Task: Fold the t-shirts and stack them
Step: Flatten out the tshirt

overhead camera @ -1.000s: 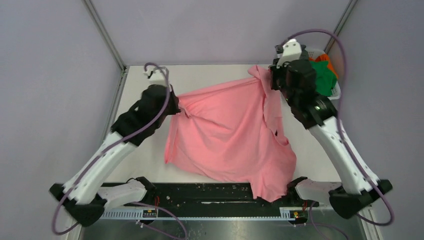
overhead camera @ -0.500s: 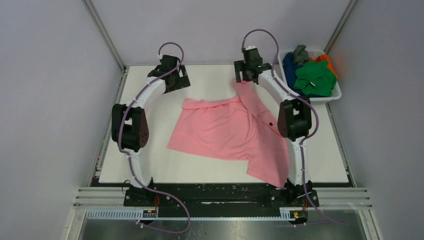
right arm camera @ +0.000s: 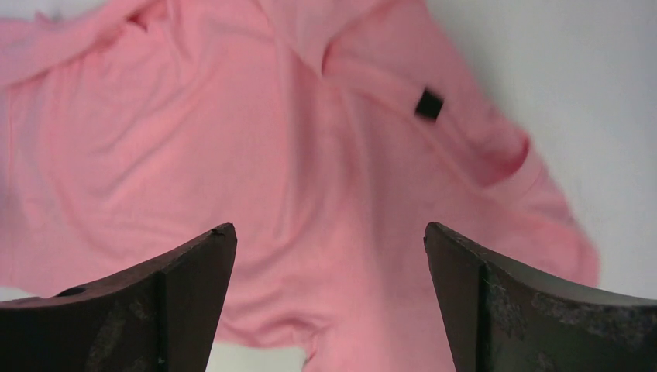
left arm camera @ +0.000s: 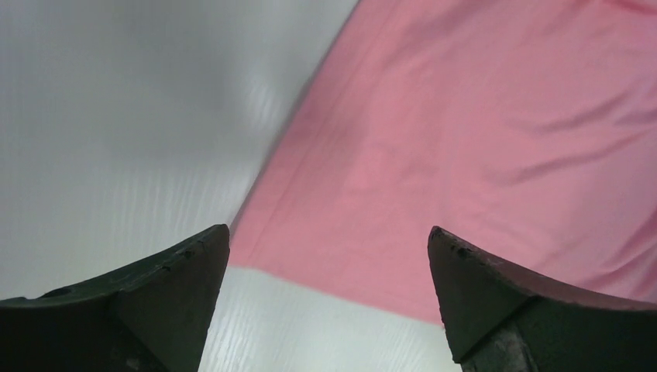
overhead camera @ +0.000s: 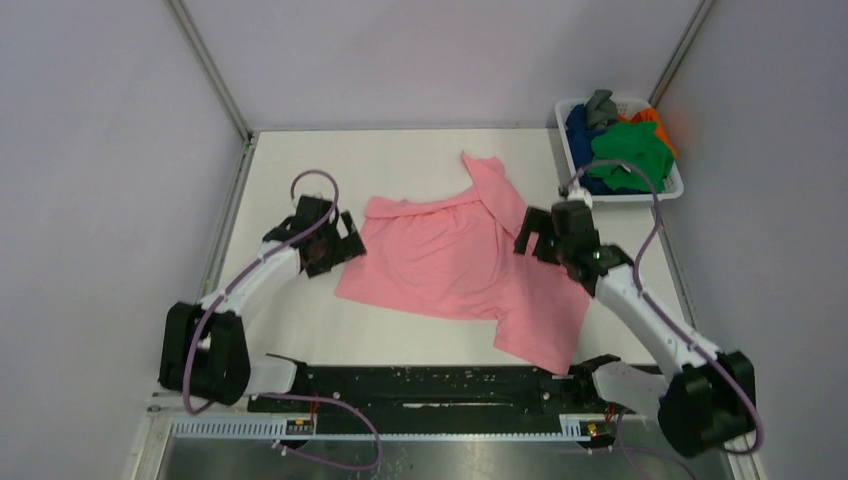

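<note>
Desk: white flat desk, carrying the shirt and the basket.
Pink shirt: light pink cloth t-shirt spread mid-desk, rumpled, one sleeve pointing to the far side, near-right corner at the desk's near edge.
Basket: white slatted plastic basket in the far right corner, heaped with green, dark blue, orange and grey shirts.
Left gripper: fingers apart, empty, over the pink shirt's left edge.
Right gripper: fingers apart, empty, above its right half.
</note>
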You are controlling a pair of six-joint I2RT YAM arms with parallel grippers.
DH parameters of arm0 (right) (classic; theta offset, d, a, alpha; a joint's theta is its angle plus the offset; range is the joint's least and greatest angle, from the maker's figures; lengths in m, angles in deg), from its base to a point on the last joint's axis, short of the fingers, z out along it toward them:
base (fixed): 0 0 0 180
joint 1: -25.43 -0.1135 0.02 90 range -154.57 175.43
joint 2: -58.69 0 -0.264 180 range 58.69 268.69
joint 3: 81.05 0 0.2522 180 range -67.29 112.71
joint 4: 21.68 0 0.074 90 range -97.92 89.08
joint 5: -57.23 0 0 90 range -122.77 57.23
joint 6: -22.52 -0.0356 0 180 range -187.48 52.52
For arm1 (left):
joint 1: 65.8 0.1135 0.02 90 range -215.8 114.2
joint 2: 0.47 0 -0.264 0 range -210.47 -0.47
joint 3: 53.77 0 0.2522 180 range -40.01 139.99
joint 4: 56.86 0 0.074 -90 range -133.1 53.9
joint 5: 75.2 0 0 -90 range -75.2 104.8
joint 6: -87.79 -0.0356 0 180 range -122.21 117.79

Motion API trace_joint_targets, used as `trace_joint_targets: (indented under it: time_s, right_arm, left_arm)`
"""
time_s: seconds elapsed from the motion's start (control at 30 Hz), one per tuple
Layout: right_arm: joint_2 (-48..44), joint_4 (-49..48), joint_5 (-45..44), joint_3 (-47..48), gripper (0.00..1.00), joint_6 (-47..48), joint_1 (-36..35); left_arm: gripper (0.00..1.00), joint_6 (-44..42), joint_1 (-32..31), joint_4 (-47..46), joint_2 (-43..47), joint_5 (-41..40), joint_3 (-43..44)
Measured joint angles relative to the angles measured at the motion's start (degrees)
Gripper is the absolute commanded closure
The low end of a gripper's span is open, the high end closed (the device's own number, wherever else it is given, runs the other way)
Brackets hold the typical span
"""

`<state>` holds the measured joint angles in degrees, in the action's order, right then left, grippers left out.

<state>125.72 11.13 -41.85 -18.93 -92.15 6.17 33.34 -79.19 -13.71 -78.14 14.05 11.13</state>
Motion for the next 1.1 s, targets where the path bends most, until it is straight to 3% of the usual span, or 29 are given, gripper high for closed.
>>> trace_joint_targets:
  time_s: [0.1, 0.2, 0.43, 0.8, 0.97, 1.1]
  right_arm:
    - [-6.3, -3.7, 5.4, -11.1, 0.01, -5.0, 0.0]
    - [-5.8, -6.2, 10.4, -17.7, 0.0, -9.4, 0.0]
    - [1.7, -11.6, 15.4, -20.2, 0.01, -14.7, 0.0]
    - [22.4, -16.0, 17.2, -4.2, 0.0, -15.0, 0.0]
    - [30.5, -12.9, 15.2, 5.9, 0.0, -13.1, 0.0]
    - [30.2, -9.7, 12.2, 7.6, 0.01, -12.0, 0.0]
  left_arm:
    - [0.01, 1.7, 0.0, -0.2, 5.7, 0.2, -8.0]
    - [0.01, 3.1, -0.8, -2.2, 8.9, 2.3, -12.3]
    - [0.01, 5.2, -6.7, -11.1, 4.6, 5.5, -12.5]
    - [0.01, 6.5, -2.1, -18.7, -12.0, 6.6, -4.8]
    - [0.01, 6.3, 0.4, -17.9, -15.5, 5.2, -0.5]
    - [0.01, 6.0, 0.8, -15.2, -13.6, 3.2, 0.2]
